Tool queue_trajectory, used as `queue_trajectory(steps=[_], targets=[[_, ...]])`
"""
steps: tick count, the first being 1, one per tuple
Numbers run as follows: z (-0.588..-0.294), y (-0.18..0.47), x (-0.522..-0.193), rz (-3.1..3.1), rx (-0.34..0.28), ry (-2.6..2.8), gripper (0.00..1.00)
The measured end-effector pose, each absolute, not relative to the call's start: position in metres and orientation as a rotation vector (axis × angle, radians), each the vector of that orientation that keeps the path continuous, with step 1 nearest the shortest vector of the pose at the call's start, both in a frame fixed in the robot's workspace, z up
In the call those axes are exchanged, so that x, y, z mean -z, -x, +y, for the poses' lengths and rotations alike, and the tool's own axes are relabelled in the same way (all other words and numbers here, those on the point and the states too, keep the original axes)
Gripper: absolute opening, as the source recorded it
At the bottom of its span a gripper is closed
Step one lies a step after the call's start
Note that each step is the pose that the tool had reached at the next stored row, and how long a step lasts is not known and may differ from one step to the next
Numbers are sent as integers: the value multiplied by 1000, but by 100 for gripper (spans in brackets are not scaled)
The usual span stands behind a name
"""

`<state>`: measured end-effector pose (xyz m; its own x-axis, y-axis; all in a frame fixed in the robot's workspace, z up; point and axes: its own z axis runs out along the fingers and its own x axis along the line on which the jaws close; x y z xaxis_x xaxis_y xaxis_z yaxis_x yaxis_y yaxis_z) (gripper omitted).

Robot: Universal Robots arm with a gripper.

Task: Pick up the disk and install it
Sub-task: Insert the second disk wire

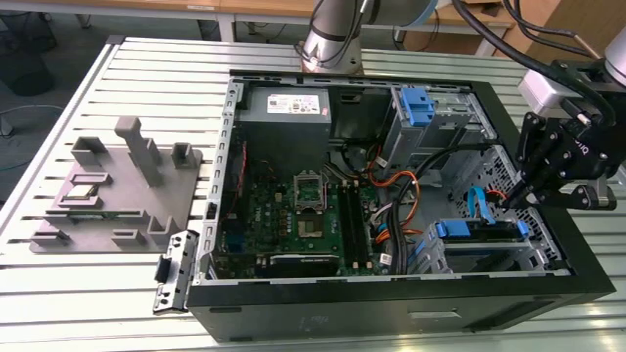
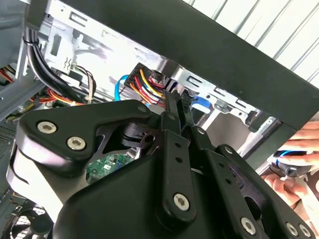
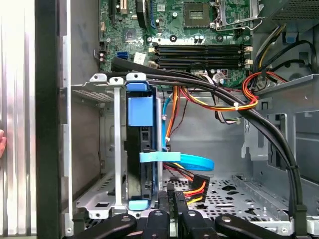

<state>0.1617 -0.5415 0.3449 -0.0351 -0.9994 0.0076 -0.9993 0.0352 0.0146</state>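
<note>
Lower right of exterior view: disk seated in drive cage, blue rails showing. Claw clenched on something just above. Judged rigid, dense, shock-sensitive; grip by railed edges.

A robotics lab: a slotted aluminium table carries an opened black desktop computer case and a grey 3D-printed fixture.

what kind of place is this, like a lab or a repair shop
Most likely a robotics lab or test bench. An open computer case lies on a slatted metal table, a robot arm's gripper reaches into it near the disk, and a grey parts fixture sits alongside.
</note>
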Motion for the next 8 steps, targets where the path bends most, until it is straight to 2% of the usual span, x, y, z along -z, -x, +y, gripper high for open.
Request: queue_trajectory(steps=[8], targets=[[-550,-153,-345,-2258,6,-2181,16]])
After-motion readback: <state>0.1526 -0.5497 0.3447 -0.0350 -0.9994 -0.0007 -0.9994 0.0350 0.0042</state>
